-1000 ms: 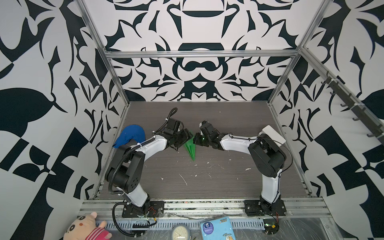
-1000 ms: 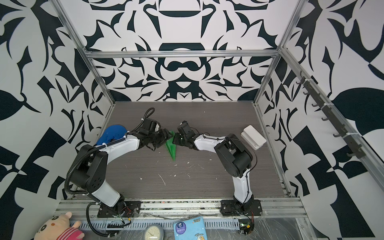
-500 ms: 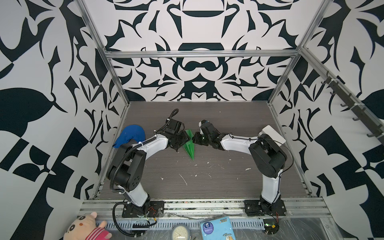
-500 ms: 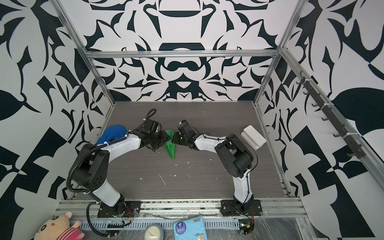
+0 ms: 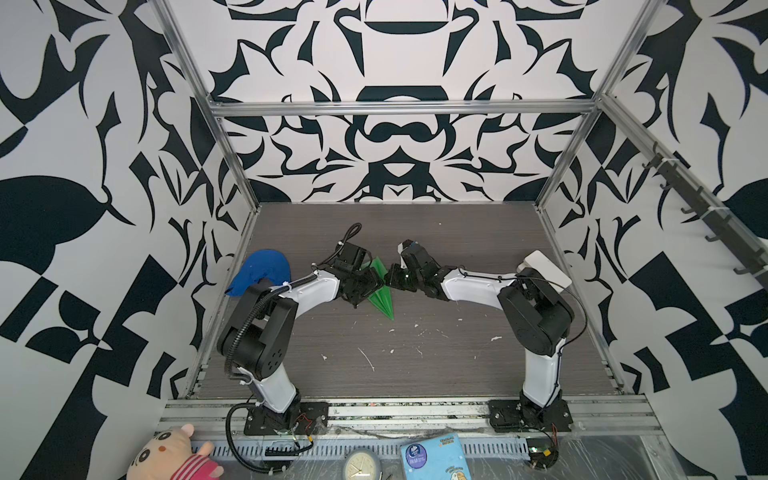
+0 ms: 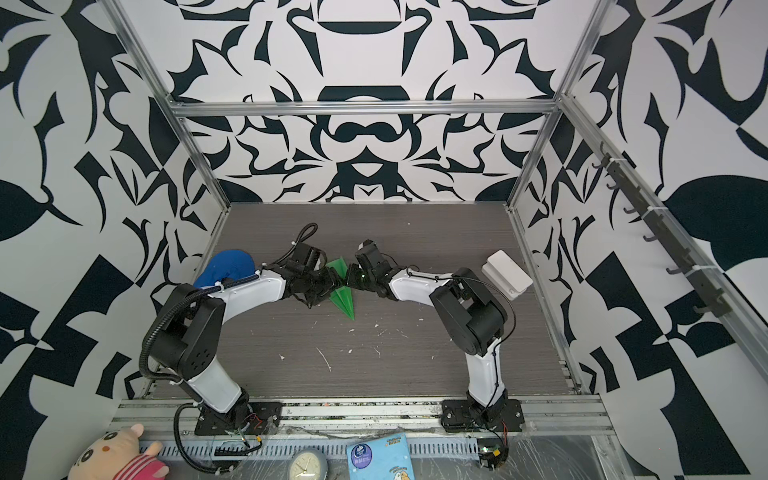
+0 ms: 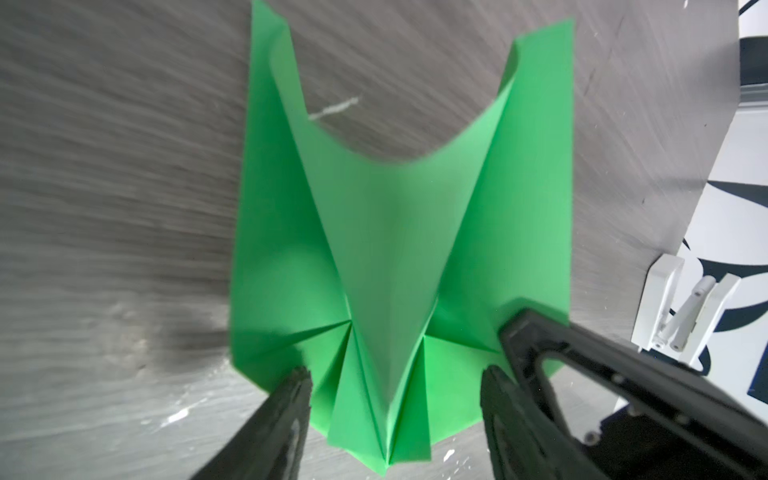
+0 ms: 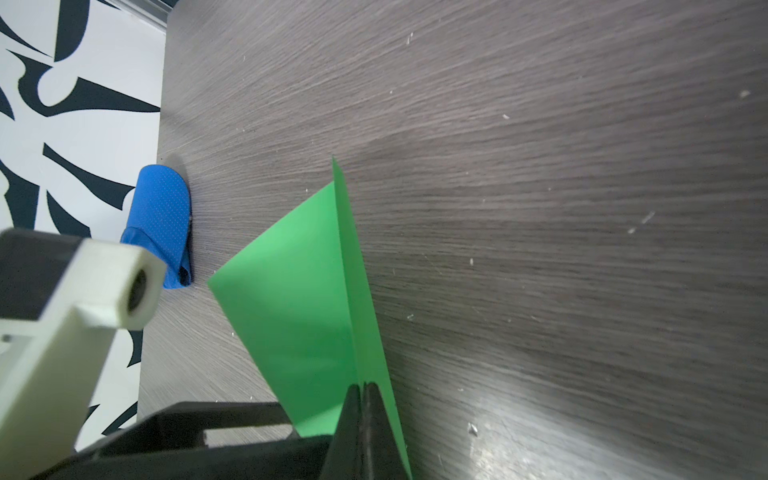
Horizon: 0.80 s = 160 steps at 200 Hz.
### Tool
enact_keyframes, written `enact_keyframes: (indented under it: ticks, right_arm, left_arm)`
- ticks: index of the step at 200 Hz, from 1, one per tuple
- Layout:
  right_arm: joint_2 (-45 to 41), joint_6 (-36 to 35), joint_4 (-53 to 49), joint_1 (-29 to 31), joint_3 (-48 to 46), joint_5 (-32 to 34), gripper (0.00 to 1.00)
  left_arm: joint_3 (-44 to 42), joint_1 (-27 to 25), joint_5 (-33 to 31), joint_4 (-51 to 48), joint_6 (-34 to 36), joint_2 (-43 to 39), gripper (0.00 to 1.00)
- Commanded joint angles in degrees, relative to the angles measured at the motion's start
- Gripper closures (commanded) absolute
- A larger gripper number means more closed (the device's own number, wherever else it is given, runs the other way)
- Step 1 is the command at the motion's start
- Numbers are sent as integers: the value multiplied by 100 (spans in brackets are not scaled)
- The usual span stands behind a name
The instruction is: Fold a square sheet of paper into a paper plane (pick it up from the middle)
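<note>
Paper plane (image 5: 381, 293): bright green, narrow dart, creased lengthwise, wings flared open, in the middle of the table (image 5: 415, 374), tip toward the near edge. Right gripper (image 8: 360, 390) clamped tight on one paper edge, forearm low and stretched inward. Left gripper (image 7: 395, 374) spread wide, fingers (image 7: 291, 399) either side of the centre fold, not pinching it, wrist tilted down.

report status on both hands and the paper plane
Left hand open, straddling the paper plane. Right hand shut on its edge. Blue cap off to the side, clear.
</note>
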Motion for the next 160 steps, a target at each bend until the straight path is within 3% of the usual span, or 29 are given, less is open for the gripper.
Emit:
enact_keyframes:
  ticks: [1, 24, 49, 85, 160]
  right_arm:
    - [-134, 84, 58, -78, -137, 12, 95]
    - [-196, 21, 85, -153, -303, 63, 83]
    - [-242, -271, -197, -179, -254, 87, 78]
    - [-62, -485, -230, -284, -165, -549, 76]
    - [115, -850, -362, -372, -81, -1239, 73]
  left_arm:
    - [-120, -12, 110, 120, -68, 100, 36]
    - [-69, -6, 34, 156, -87, 156, 38]
    - [-5, -9, 41, 138, -52, 294, 38]
    - [28, -6, 45, 68, 49, 390, 38]
    - [161, -6, 58, -164, 289, 478, 38]
